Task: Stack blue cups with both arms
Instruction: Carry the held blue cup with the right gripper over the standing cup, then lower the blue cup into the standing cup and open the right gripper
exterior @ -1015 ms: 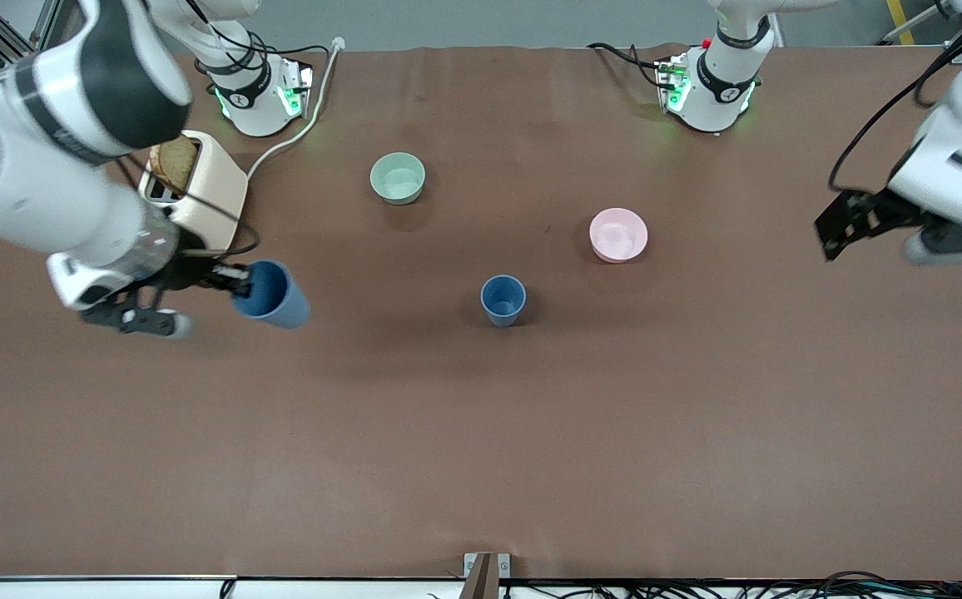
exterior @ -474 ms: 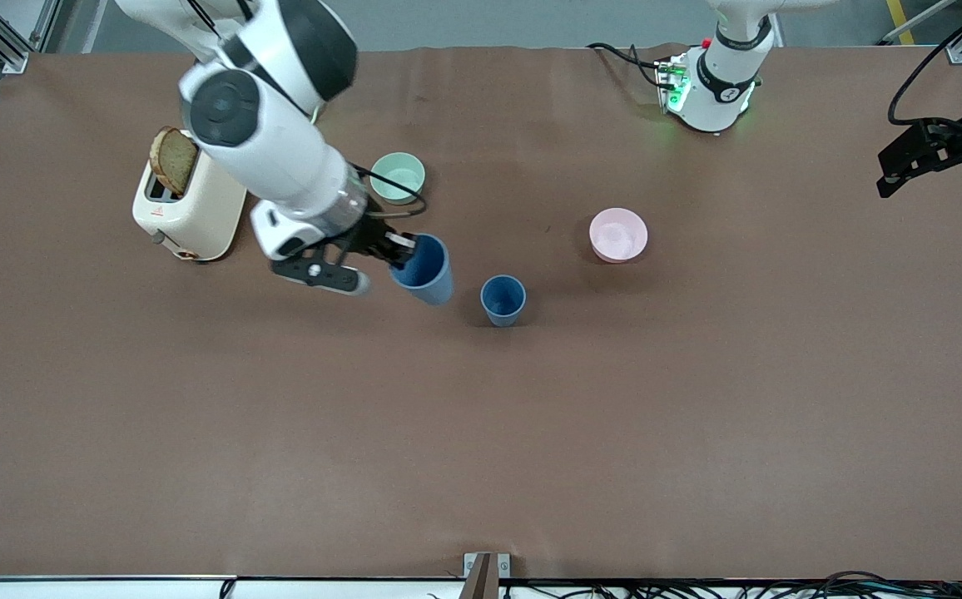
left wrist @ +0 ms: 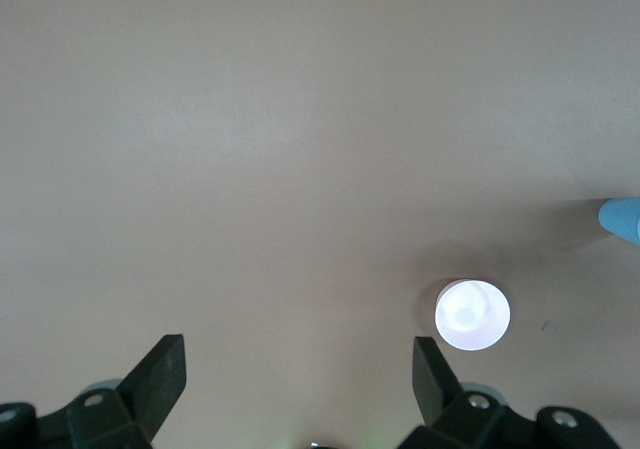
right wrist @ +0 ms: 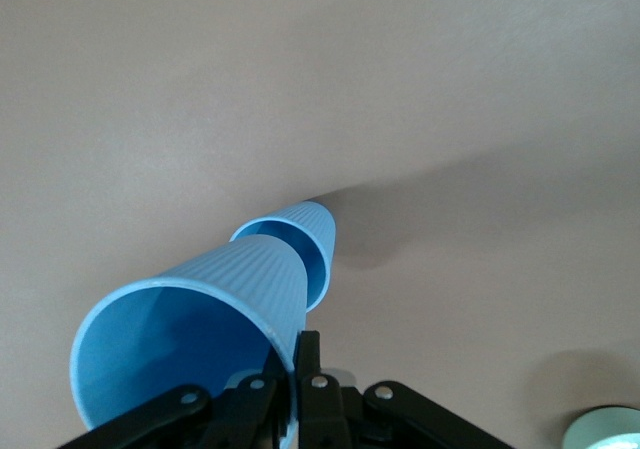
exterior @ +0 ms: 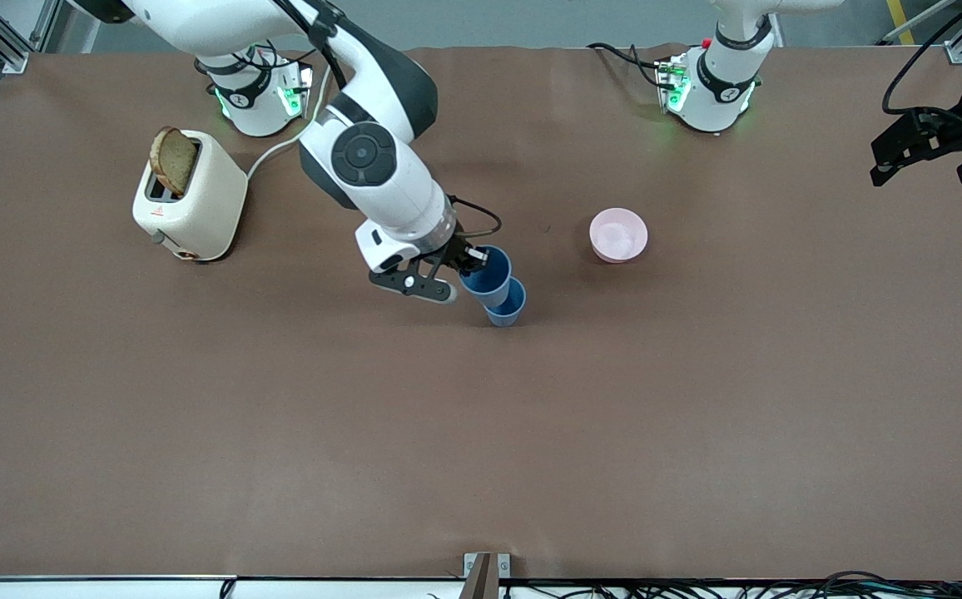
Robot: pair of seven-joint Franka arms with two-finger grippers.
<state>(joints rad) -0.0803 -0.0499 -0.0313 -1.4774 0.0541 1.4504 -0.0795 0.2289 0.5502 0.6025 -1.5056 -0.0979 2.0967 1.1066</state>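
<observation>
My right gripper is shut on the rim of a blue cup and holds it tilted over the second blue cup. That cup stands upright on the brown table. In the right wrist view the held cup has its wall pinched between my fingers, and its narrow base is at the mouth of the standing cup. I cannot tell whether the base is inside. My left gripper waits open and empty, high over the left arm's end of the table; the left wrist view shows it spread wide.
A pink bowl sits toward the left arm's end from the cups, and shows in the left wrist view. A cream toaster with a bread slice stands near the right arm's base. A pale green bowl shows in the right wrist view.
My right arm has carried the blue cup from beside the toaster across to over the standing cup. My left gripper has risen and drawn back toward the table's end.
</observation>
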